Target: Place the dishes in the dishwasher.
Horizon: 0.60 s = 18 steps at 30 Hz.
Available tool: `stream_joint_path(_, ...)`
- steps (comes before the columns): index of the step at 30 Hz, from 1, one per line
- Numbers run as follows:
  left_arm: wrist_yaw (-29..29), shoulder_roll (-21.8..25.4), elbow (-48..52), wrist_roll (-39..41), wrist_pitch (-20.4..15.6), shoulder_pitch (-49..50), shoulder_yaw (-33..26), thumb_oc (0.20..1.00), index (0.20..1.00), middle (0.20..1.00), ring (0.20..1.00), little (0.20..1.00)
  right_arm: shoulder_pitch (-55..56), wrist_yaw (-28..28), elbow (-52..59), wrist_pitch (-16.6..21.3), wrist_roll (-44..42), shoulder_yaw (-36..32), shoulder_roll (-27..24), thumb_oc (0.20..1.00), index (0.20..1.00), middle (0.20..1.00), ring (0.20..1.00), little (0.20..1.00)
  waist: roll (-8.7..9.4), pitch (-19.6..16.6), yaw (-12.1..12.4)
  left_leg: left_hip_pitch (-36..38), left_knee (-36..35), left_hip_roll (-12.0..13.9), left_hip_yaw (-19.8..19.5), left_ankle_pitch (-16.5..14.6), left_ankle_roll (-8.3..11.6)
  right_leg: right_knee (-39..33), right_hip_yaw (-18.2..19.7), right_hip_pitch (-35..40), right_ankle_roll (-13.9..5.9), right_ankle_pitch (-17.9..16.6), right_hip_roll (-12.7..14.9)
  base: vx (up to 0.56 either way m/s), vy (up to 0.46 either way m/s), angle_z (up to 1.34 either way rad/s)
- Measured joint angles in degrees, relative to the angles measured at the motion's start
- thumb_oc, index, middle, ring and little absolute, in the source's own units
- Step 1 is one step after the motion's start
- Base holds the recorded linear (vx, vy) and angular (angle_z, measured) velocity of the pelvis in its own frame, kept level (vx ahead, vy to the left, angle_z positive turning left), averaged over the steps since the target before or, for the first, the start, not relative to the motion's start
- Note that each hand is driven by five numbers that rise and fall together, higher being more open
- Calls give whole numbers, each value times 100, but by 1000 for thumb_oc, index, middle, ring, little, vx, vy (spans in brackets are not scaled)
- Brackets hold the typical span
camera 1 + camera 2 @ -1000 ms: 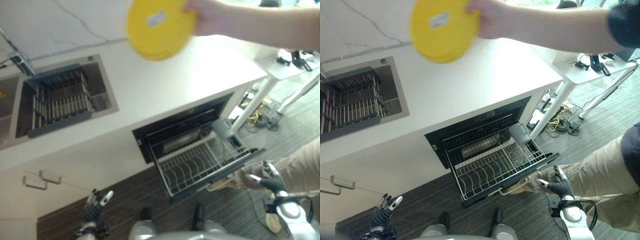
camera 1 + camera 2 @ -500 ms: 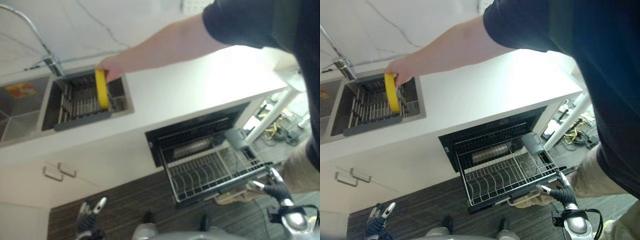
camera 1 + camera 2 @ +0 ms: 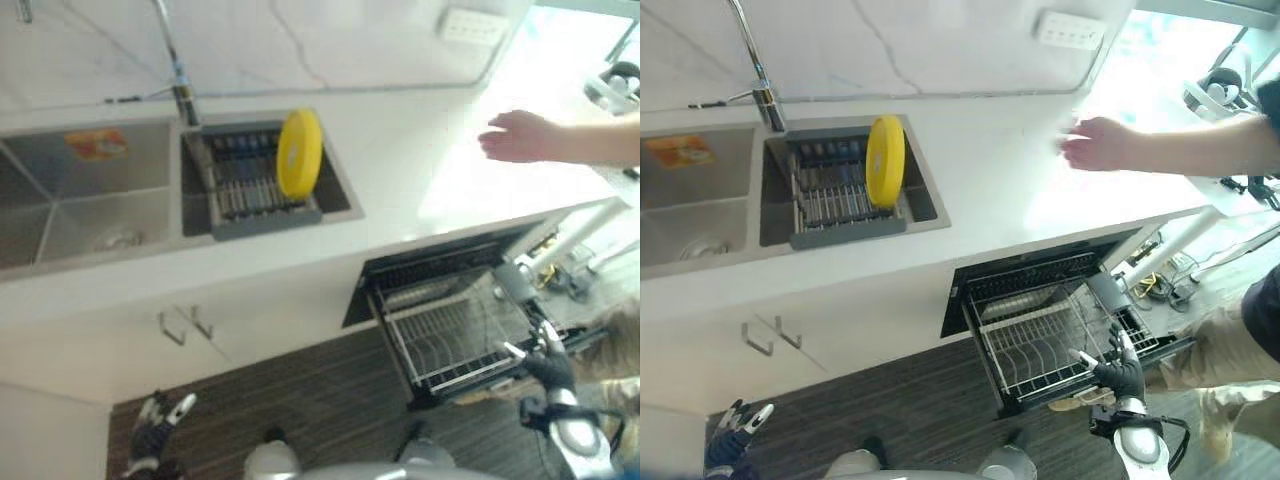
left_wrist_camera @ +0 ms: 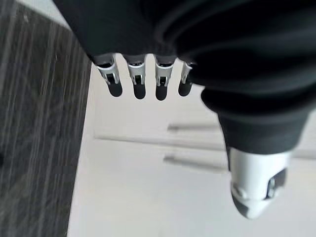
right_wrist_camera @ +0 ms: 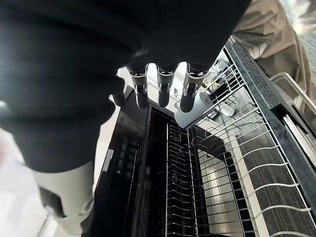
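You are looking down at a kitchen with a white counter (image 3: 980, 160) along a pale marbled wall and a dark striped floor (image 3: 910, 420) in front of it. A double sink (image 3: 700, 215) is set into the counter, with a tap (image 3: 758, 75) behind it. The compartment of the sink nearer the dishwasher holds a dark drying rack (image 3: 840, 195), and a yellow plate (image 3: 885, 160) stands on edge in that rack, upright among the bars. That plate is the only dish you can see, and it sits well apart from both of your hands.

The dishwasher (image 3: 1040, 300) under the counter is open, with its wire rack (image 3: 1060, 340) pulled out over the floor and holding no dishes. Your right hand (image 3: 1118, 370) hangs just beside the front edge of that wire rack, its fingers (image 5: 163, 91) straight and spread, gripping nothing. Your left hand (image 3: 155, 435) is low over the floor in front of the white cabinet doors (image 3: 790, 330), well away from the sink; its fingers (image 4: 138, 84) are straight too, and it is empty.

A person's hand (image 3: 1100, 145) reaches in over the counter from your right, open and held above the surface, apart from the plate.
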<state>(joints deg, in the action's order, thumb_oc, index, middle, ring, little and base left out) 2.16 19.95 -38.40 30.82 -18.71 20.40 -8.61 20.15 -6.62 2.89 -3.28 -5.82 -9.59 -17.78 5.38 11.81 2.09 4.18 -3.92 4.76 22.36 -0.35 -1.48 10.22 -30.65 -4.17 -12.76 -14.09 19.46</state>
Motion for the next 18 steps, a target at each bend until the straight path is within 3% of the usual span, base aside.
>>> stream_joint_path(1,-35,-92,10,0,61,-72,45,1000,1000,1000,1000,1000,-98,-4,-5,-12,-10,6,-181,1000,1000,1000,1000,1000,-7,-4,-11,-2,-18,-103,-59,105,-41,-27,132,84,12,298,-82,-5,70,44)
stream_joint_path(2,-77,-203,21,-2,124,-138,104,1000,1000,1000,1000,1000,-136,-15,-8,-21,-60,9,-286,1000,1000,1000,1000,1000,-111,-30,-124,-3,-94,-154,-275,146,-99,14,621,153,14,924,-331,5,44,72)
stream_joint_path(3,-80,-241,53,-2,122,-210,199,1000,1000,1000,1000,1000,-124,-16,-4,-22,-121,9,-325,1000,1000,1000,1000,1000,-130,-63,-188,2,-112,-145,-407,218,-70,38,962,199,281,1327,-692,10,25,62)
stream_joint_path(4,-71,-287,65,-14,133,-192,251,1000,1000,1000,1000,1000,-153,-20,1,-25,-167,15,-339,1000,1000,1000,1000,1000,-71,-92,-161,-7,-111,-203,-408,264,3,-153,963,252,381,1379,-839,6,-12,57)
stream_joint_path(5,-95,-318,129,-46,157,-183,317,1000,1000,1000,1000,1000,-169,-49,-6,-40,-257,17,-397,1000,1000,1000,1000,1000,-77,-78,-324,5,-107,-159,-638,291,31,-315,1415,394,510,1707,-1176,-7,-72,88)
stream_joint_path(6,-86,-327,231,-50,173,-199,516,1000,1000,1000,1000,1000,-131,-57,8,-119,-394,20,-507,1000,1000,1000,1000,1000,-146,-81,-476,8,-106,-39,-919,376,115,-601,2378,510,808,1864,-1882,-22,-175,81)
stream_joint_path(7,-72,-362,216,-55,185,-198,681,1000,1000,1000,1000,1000,-125,-54,-16,-122,-447,16,-677,1000,1000,1000,1000,1000,-60,-153,-392,107,-107,-111,-903,352,155,-682,2049,549,1212,1676,-1875,-24,-190,55)
stream_joint_path(9,-72,-511,227,-52,232,-228,752,1000,1000,1000,1000,1000,-413,-9,-14,-117,-681,-11,-990,1000,1000,1000,1000,1000,-312,-212,-427,119,-107,-9,-932,348,262,-1146,2033,820,1212,1501,-2043,-38,-244,-4)
stream_joint_path(11,-98,-574,119,-46,260,-290,653,1000,1000,1000,1000,1000,-772,63,-46,-130,-832,80,-975,1000,1000,1000,1000,1000,-433,-209,-427,135,-107,118,-896,402,387,-1518,1864,985,1182,1425,-2118,11,-234,-2)
stream_joint_path(15,-201,-893,-93,-42,278,-254,626,1000,1000,1000,1000,1000,-861,317,2,-113,-1019,259,-969,1000,1000,1000,1000,1000,-579,-259,-365,176,-82,228,-920,419,541,-1542,1732,1082,1254,1469,-2238,-15,-213,8)
stream_joint_path(16,-207,-970,-289,-36,257,-342,595,1000,1000,1000,1000,1000,-939,359,0,-108,-1068,276,-954,1000,1000,1000,1000,1000,-532,-226,-304,-66,402,242,-938,365,658,-1406,1713,998,1454,1595,-2168,-61,-83,-6)
stream_joint_path(17,-202,-997,-565,-36,265,-489,658,1000,1000,1000,1000,1000,-1141,441,114,-23,-1123,285,-982,1000,1000,1000,1000,1000,-184,-129,-159,-825,1710,141,-951,418,843,-1277,1610,873,1524,1562,-1810,0,0,0)
stream_joint_path(18,-190,-1011,-544,-40,261,-404,734,1000,1000,1000,1000,1000,-1180,438,235,144,-1123,260,-1008,1000,1000,1000,1000,1000,-194,-116,-100,-934,1781,148,-928,337,853,-1319,1561,940,1481,1506,-1788,46,96,14)
